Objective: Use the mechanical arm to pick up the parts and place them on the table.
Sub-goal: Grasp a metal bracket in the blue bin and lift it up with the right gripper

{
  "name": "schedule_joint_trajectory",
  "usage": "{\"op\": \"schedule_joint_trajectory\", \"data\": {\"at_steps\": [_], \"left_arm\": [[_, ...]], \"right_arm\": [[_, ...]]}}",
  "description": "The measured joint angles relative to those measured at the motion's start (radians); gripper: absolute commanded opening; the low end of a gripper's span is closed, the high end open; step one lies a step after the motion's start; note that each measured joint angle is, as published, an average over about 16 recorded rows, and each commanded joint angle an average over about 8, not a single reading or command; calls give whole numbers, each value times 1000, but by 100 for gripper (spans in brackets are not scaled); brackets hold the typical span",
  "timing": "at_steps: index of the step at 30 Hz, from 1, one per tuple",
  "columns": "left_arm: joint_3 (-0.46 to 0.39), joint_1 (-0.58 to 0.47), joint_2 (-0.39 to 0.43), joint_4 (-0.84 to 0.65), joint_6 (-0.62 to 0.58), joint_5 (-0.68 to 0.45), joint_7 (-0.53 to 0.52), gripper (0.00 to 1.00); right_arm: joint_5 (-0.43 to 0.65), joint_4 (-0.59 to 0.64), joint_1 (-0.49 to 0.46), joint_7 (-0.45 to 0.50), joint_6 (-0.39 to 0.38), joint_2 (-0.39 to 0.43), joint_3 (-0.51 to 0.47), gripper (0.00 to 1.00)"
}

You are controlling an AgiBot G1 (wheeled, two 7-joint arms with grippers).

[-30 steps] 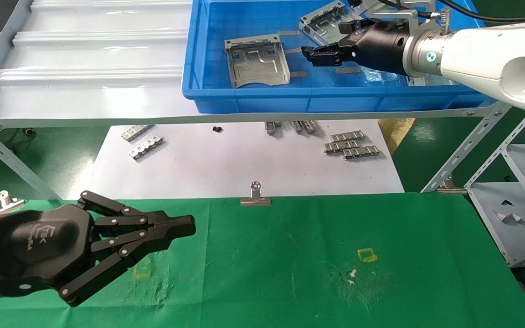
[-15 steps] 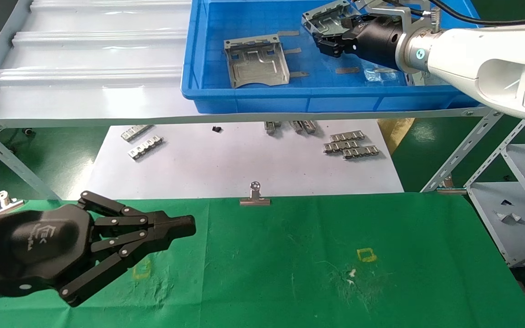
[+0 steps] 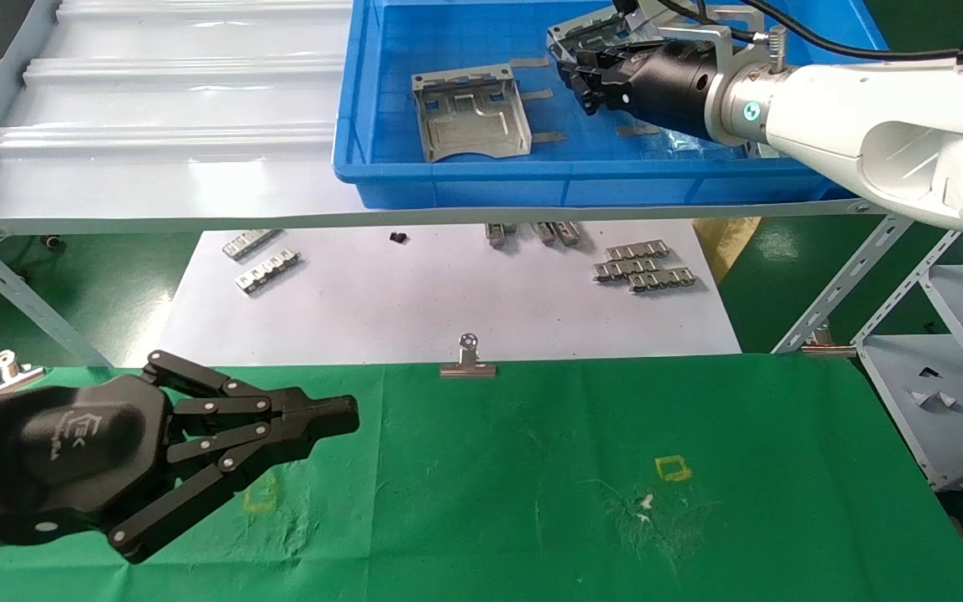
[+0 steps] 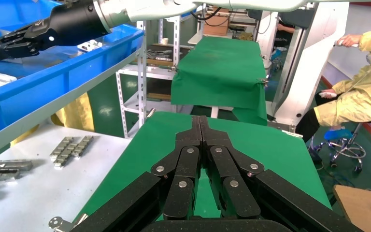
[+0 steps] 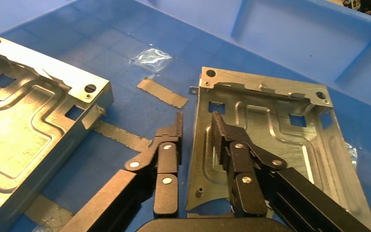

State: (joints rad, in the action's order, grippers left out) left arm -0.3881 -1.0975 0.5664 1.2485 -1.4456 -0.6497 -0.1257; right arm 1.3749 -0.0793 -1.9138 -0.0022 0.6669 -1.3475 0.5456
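Three parts lie in the blue bin, one mostly hidden behind the right arm: near part untouched; far part, side wall between the slightly parted fingers of the right gripper. Left gripper, fingers together, hovers over the table.

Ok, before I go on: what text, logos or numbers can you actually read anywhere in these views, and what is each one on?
"TEK": white logo on the black shell of the left gripper, parked over the green table.
A smaller white line beside that logo: too small to read.
Right gripper, metal parts, blue bin: no readable text.
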Motion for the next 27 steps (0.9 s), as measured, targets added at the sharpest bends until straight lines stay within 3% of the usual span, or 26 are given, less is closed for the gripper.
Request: {"op": "schedule_joint_trajectory", "data": {"at_steps": [2,3,10,11,19,27], "left_arm": [[0,0,0,0,0,0,0,3],[0,0,0,0,0,0,0,12],[0,0,0,0,0,0,0,96],[0,0,0,0,0,0,0,100],[0,0,0,0,0,0,0,100],[0,0,0,0,0,0,0,100]], "right_arm": [[-2,-1,-1,1,5,1,1,0],[-3,-1,-2,1,8,2,1,0],[-14,-3,-15,-5,46,11,0,0],[-16,-4,-18,-7,55,14,-1,0],[-36,-19,-55,-42,187,51,-10,0],[-51,-56,-105,-109,484,139,-10,0]]}}
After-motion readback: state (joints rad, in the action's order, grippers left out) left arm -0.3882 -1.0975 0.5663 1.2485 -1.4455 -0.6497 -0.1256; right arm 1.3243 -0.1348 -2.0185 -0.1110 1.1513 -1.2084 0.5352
